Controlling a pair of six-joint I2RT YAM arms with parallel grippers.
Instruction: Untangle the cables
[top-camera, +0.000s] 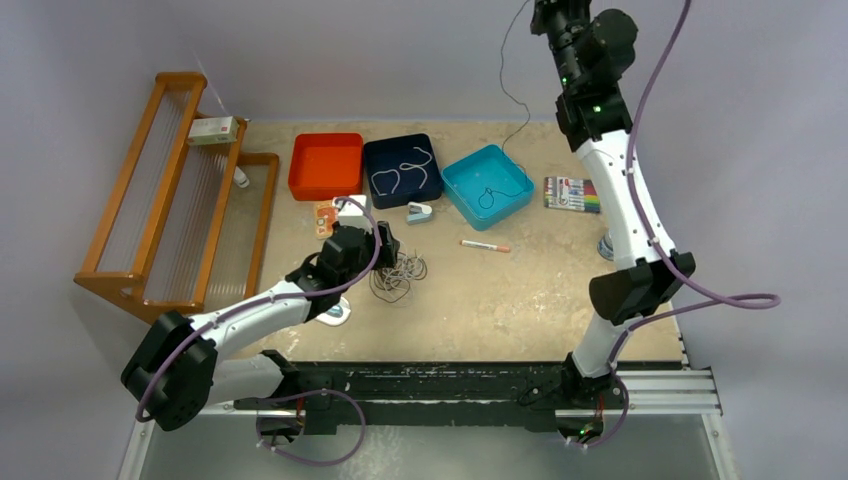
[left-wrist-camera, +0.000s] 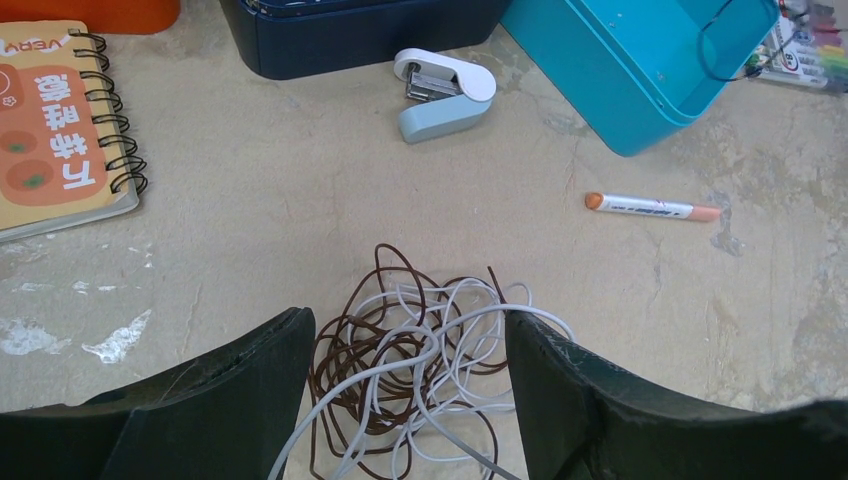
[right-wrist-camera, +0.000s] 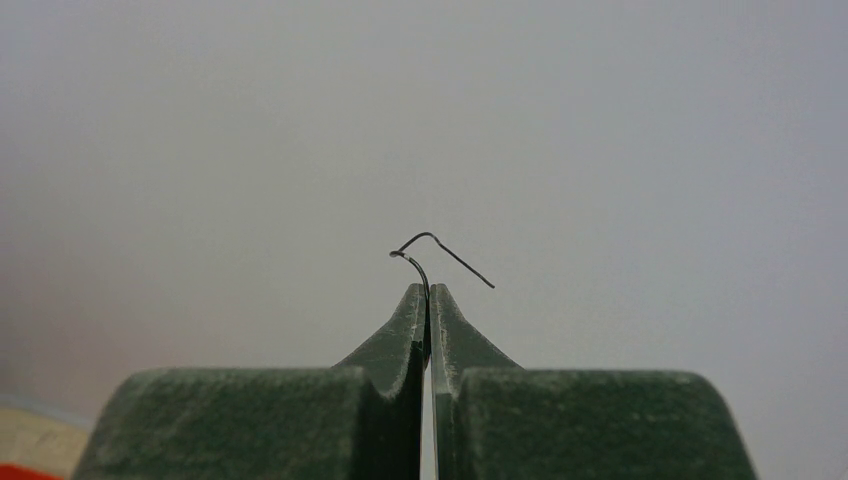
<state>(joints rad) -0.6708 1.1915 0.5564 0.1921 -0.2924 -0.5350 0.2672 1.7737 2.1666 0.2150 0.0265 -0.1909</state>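
Note:
A tangle of brown and white cables lies on the table, also seen from above as the tangle. My left gripper hovers over it, open, with a finger on each side; one white strand rests against the right finger. A thin black cable hangs from my raised right arm down into the teal tray. The right gripper is shut on that black cable, whose bent end sticks out past the tips. A white cable lies in the navy tray.
An orange tray sits left of the navy one. A stapler, a pen and a spiral notebook lie near the tangle. A marker pack is at the right, a wooden rack at the left.

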